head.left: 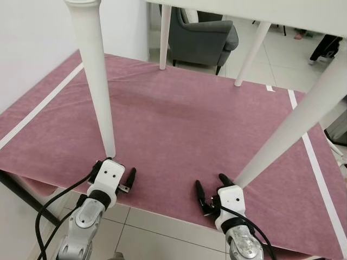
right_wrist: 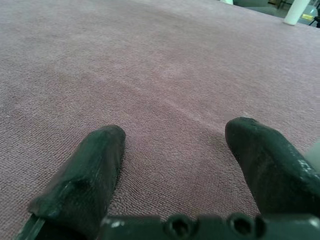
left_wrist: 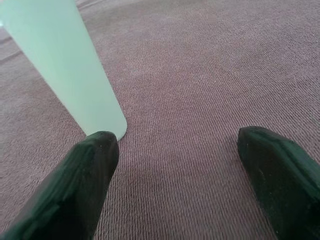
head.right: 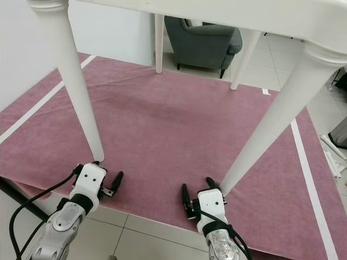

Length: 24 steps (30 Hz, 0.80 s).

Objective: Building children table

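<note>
Risk: our open left claw [head.left: 120, 177] and right claw [head.left: 209, 189] could nudge the standing white wooden table's legs [head.left: 97, 81] askew on the mauve rug [head.left: 179, 119].

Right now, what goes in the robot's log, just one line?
table: standing on rug | left gripper: open by leg | right gripper: open, empty

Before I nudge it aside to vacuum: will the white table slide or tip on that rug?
The white table likely drags, not glides: its narrow leg tips press into the napped pink rug. Four legs suggest it resists tipping. It looks light.
</note>
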Available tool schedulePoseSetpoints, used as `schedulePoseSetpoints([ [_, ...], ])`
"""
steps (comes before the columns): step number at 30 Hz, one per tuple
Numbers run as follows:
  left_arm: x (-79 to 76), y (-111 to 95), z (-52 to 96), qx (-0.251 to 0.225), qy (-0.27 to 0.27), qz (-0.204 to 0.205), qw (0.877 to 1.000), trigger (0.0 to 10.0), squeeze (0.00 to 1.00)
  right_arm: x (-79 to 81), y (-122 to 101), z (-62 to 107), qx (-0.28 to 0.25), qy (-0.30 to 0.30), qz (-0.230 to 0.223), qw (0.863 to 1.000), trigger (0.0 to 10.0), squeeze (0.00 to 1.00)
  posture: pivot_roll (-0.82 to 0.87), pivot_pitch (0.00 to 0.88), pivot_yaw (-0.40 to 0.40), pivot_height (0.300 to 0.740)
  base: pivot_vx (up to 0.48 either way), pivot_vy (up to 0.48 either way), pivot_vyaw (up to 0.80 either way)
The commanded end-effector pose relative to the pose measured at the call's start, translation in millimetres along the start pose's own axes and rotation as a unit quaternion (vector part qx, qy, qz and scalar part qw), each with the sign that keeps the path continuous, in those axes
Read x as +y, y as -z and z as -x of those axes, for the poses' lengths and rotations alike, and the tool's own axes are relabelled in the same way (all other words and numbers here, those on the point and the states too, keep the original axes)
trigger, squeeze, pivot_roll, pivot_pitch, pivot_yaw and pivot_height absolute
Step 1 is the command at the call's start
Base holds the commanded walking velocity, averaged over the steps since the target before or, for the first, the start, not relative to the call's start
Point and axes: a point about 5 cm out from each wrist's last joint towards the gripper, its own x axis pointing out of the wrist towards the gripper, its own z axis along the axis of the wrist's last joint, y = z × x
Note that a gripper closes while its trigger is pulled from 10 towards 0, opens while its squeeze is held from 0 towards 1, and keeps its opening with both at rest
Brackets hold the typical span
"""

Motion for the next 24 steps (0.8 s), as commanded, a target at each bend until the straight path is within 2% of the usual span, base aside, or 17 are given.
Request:
schedulePoseSetpoints([
  [1,2.4,-0.6,1.5,-0.004,-0.026,0.002,1.000,10.0,0.00,-5.4,2.4,0.1,0.008,0.020,-0.009,1.000,10.0,0.00,0.11,0.000,-0.019,0.740,0.000,0.000,0.00],
  [7,8.4,-10.7,3.9,-0.021,-0.035,0.005,0.999,10.0,0.00,-9.5,-7.7,-1.6,-0.009,0.038,-0.024,0.999,10.0,0.00,0.11,0.000,-0.018,0.740,0.000,0.000,0.00],
  [12,11.2,-10.4,5.1,-0.016,-0.042,0.041,0.998,10.0,0.00,-11.5,-6.9,-0.4,-0.008,0.044,-0.028,0.999,10.0,0.00,0.11,0.000,-0.025,0.740,0.000,0.000,0.00],
  [14,11.2,-10.4,5.1,-0.016,-0.042,0.041,0.998,10.0,0.00,-11.5,-6.9,-0.4,-0.008,0.044,-0.028,0.999,10.0,0.00,0.11,0.000,-0.025,0.740,0.000,0.000,0.00],
  [15,10.1,-10.8,2.2,-0.016,-0.044,0.066,0.997,10.0,0.00,-12.0,-6.7,-2.1,-0.009,0.047,-0.036,0.998,10.0,0.00,0.11,0.000,-0.027,0.740,0.000,0.000,0.00],
  [16,10.1,-10.8,2.2,-0.016,-0.044,0.066,0.997,10.0,0.00,-12.0,-6.7,-2.1,-0.009,0.047,-0.036,0.998,10.0,0.00,0.11,0.000,-0.027,0.740,0.000,0.000,0.00],
  [17,10.7,-14.1,-2.8,-0.020,-0.050,0.097,0.994,10.0,0.00,-12.2,-9.1,-6.3,-0.015,0.053,-0.059,0.997,10.0,0.00,0.11,0.000,-0.029,0.740,0.000,0.000,0.00],
  [24,15.1,-17.5,-6.4,-0.028,-0.052,0.096,0.994,10.0,0.00,-7.4,-12.1,-9.4,-0.018,0.036,-0.086,0.995,10.0,0.00,0.11,0.000,-0.032,0.740,0.000,0.000,0.00],
])
